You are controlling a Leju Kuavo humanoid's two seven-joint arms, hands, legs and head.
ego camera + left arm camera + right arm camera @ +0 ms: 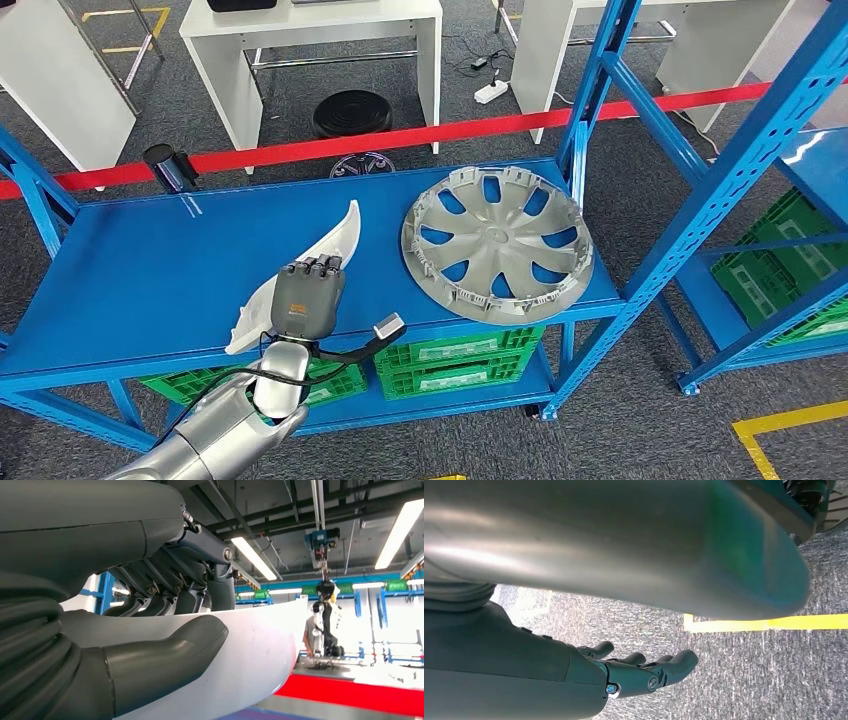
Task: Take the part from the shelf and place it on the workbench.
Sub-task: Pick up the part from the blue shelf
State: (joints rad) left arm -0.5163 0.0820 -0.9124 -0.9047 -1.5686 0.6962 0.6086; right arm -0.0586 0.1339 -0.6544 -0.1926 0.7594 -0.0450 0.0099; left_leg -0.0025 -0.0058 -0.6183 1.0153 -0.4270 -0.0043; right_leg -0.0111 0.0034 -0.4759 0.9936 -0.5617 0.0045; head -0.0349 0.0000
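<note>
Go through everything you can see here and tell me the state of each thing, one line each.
left hand: gripping the white part, thumb on one face, fingers on the other.
white part: held by the left hand, over the blue shelf.
blue shelf: upper deck carries the wheel cover.
wheel cover: lying flat on the shelf, untouched.
right hand: hanging over the grey floor, holding nothing, fingers extended.
green crates: stowed on the lower shelf level.

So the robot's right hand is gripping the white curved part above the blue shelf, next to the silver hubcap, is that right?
Not quite. It is the left hand that grips the white curved part, as the head view shows. The right hand hangs over the carpet holding nothing, as the right wrist view shows. The rest stands: the part is above the blue shelf, beside the silver hubcap.
</note>
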